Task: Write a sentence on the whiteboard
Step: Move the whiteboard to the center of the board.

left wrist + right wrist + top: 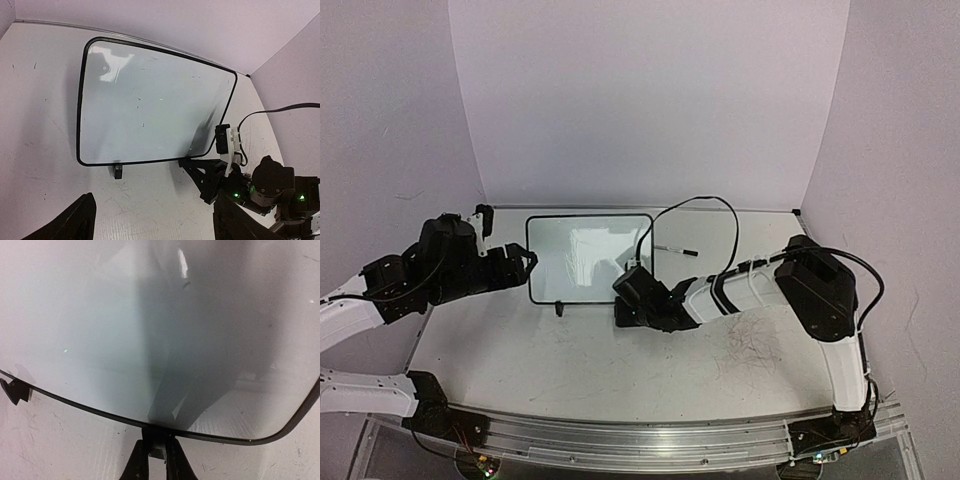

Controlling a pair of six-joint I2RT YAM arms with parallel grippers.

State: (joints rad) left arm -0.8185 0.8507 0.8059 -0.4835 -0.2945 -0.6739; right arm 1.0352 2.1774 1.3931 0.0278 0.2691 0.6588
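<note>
Probably light and stiff, the board is pinched at its near frame by the right gripper; the left gripper is spread open.

A glossy whiteboard, its smooth face throwing back glare and shadow, is edged by a thin black frame that looks like plastic. The desk is matt white, scuffed and marked with dark scribbles. The rail is ribbed, silvery metal. The left arm and right arm wear smooth black and white casings, apparently plastic. The backdrop walls look plain and matt.
</note>
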